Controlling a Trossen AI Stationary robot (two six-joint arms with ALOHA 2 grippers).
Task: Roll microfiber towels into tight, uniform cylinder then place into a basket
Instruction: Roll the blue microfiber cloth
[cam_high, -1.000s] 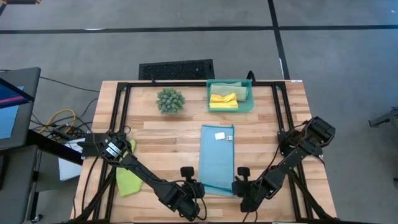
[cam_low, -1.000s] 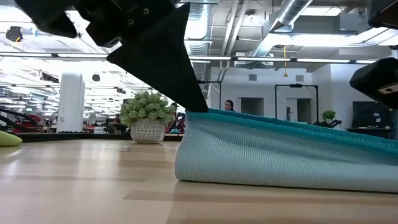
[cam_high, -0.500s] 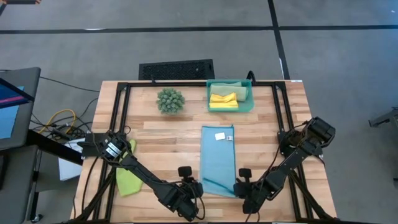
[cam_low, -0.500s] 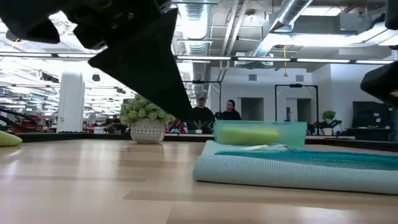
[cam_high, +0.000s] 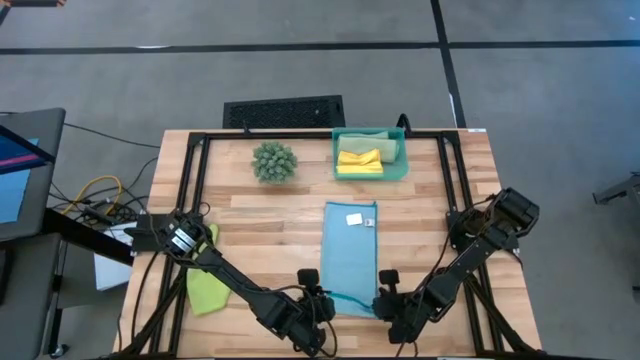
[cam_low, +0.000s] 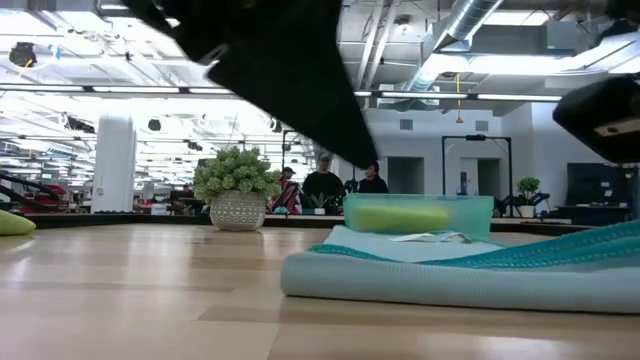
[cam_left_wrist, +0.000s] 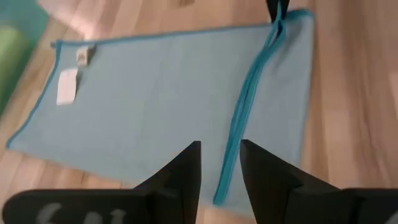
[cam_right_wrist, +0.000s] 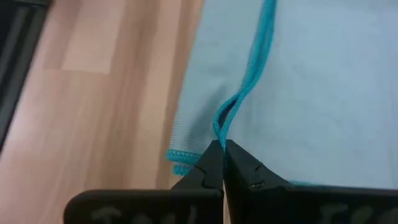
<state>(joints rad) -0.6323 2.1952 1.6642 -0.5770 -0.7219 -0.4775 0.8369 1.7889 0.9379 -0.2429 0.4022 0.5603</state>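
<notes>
On the table (cam_high: 260, 215), right hand (cam_right_wrist: 222, 155) pinches blue towel (cam_high: 349, 250).

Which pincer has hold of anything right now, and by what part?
The right pincer pinches the light blue towel by its folded near edge hem. The left pincer is open over that hem, holding nothing.
</notes>
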